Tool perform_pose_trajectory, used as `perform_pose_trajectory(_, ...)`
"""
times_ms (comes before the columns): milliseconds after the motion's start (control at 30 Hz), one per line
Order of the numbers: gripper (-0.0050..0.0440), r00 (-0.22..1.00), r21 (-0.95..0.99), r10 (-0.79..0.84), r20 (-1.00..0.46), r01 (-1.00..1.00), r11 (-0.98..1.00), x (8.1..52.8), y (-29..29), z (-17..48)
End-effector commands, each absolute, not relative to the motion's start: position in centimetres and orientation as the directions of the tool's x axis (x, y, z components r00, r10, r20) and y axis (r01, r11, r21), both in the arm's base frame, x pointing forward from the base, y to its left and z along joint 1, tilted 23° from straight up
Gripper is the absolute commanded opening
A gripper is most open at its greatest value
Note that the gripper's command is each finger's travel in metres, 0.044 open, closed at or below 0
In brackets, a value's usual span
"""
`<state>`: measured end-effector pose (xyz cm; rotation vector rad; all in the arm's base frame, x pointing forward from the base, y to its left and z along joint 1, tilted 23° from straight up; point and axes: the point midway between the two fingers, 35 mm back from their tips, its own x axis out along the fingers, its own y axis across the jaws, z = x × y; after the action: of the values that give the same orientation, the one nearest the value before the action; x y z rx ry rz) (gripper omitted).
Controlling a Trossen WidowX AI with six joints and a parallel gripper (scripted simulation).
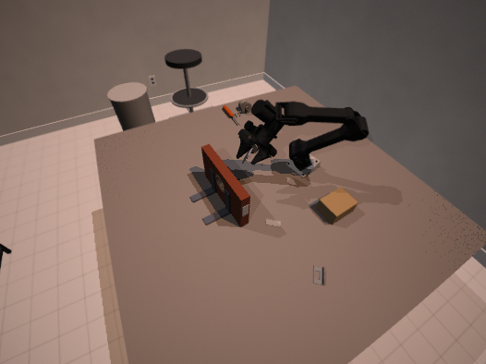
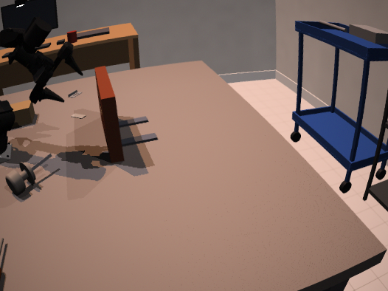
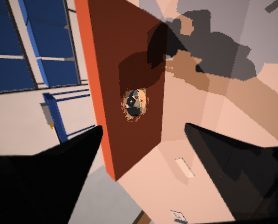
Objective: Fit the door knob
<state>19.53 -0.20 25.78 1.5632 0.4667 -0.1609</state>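
Note:
The door knob [image 1: 244, 107] [image 2: 15, 182] is grey and lies on the table, its round plate [image 2: 27, 173] and thin square spindle [image 2: 42, 162] facing the panel's side of the table. The red-brown wooden panel [image 1: 231, 177] [image 2: 105, 86] [image 3: 132, 145] stands upright. The latch [image 3: 133, 102] shows in the round hole of the face towards the robot; its socket is too blurred to make out. My gripper [image 1: 246, 160] [image 2: 72, 88] [image 3: 144, 127] is open and empty. It hangs above the table on the robot's side of the panel, away from the knob.
Two grey feet [image 1: 201, 196] [image 2: 139, 139] stick out behind the panel. A tan block [image 1: 338, 202] [image 2: 23, 113], a white strip [image 1: 273, 223] [image 2: 78, 116] [image 3: 185, 167] and a small metal plate [image 1: 318, 275] [image 2: 74, 94] [image 3: 178, 216] lie on the table. An orange-handled screwdriver [image 1: 228, 111] lies beside the knob.

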Motion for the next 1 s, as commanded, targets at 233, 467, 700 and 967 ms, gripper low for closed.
perform_pose_trajectory(233, 0.0440, 0.905, 0.925, 0.199, -0.376, 0.378, 0.028, 18.8, -0.3, 26.3)
perform_pose_trajectory(467, 0.0440, 0.939, 0.928, 0.164, -0.301, 0.249, 0.276, 22.2, -1.3, 30.1)
perform_pose_trajectory(700, 0.0440, 0.968, 0.883, 0.165, -0.189, 0.094, 0.461, 26.8, -1.1, 34.9)
perform_pose_trajectory(967, 0.0440, 0.965, 0.875, 0.252, -0.068, -0.064, 0.480, 31.9, 2.6, 38.5)
